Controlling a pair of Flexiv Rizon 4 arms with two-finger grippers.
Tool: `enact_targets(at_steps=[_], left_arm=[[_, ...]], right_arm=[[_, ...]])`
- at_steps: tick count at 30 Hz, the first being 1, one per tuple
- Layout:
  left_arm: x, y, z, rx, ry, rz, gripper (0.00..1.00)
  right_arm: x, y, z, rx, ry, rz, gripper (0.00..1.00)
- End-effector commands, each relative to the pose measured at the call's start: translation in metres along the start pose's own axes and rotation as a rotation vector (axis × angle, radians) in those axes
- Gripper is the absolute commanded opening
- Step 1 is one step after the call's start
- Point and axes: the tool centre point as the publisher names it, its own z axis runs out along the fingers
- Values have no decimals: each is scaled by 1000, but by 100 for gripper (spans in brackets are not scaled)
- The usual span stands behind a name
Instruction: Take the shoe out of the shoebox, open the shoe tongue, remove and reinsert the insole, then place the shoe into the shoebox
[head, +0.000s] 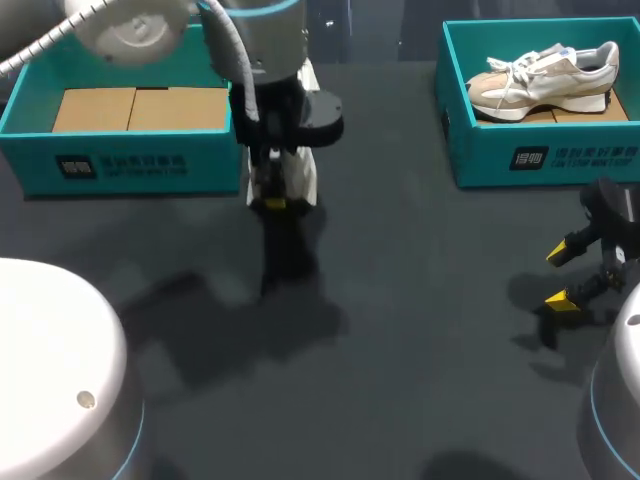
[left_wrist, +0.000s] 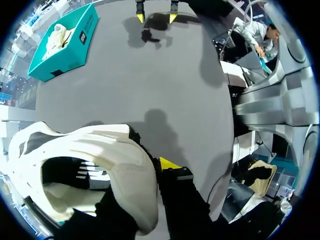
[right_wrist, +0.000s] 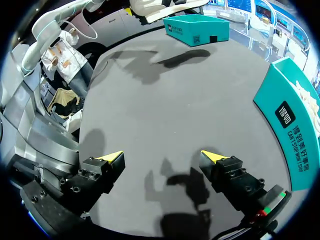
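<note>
My left gripper (head: 274, 202) is clamped on the shoe (left_wrist: 102, 150). One yellow-tipped finger (left_wrist: 168, 163) presses the outside of the white upper. The other finger is inside the shoe's opening. In the left wrist view the shoe's dark opening shows, with white laces beside it. In the head view the shoe hangs at the gripper just past the near right corner of the left box (head: 120, 160), outside it, and its shadow falls on the grey table (head: 400, 350) below.

The left box is teal and open at the top. Inside it I see only brown card (head: 135, 108), lying flat in two panels side by side.

The right box (head: 540, 150) is the same teal and stands at the far right of the table, well apart from the left one. The other shoe (head: 545, 82) lies in it on its sole, beige and white with white laces, its toe pointing towards the middle of the table.

My right gripper (right_wrist: 162, 157) hangs low over the table on my side of the right box, with its fingers wide apart and nothing between them. From its wrist view the right box's wall stands just beside one finger, and the left box sits far ahead across the table.
</note>
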Motion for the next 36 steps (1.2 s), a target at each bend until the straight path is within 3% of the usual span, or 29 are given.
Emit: enact_targets(at_steps=[1, 2, 15, 30, 36], left_arm=[[-26, 58, -36, 7, -7, -5, 0], [-36, 68, -43, 7, -13, -17, 0], [-41, 73, -42, 0, -13, -8, 0], [-162, 224, -63, -38, 30, -149, 0], [-162, 224, -63, -38, 30, -149, 0]], right_arm=[[1, 0, 0, 2, -3, 0, 100], [1, 0, 0, 2, -3, 0, 100], [1, 0, 0, 2, -3, 0, 100], [1, 0, 0, 2, -3, 0, 100], [1, 0, 0, 2, -3, 0, 100]])
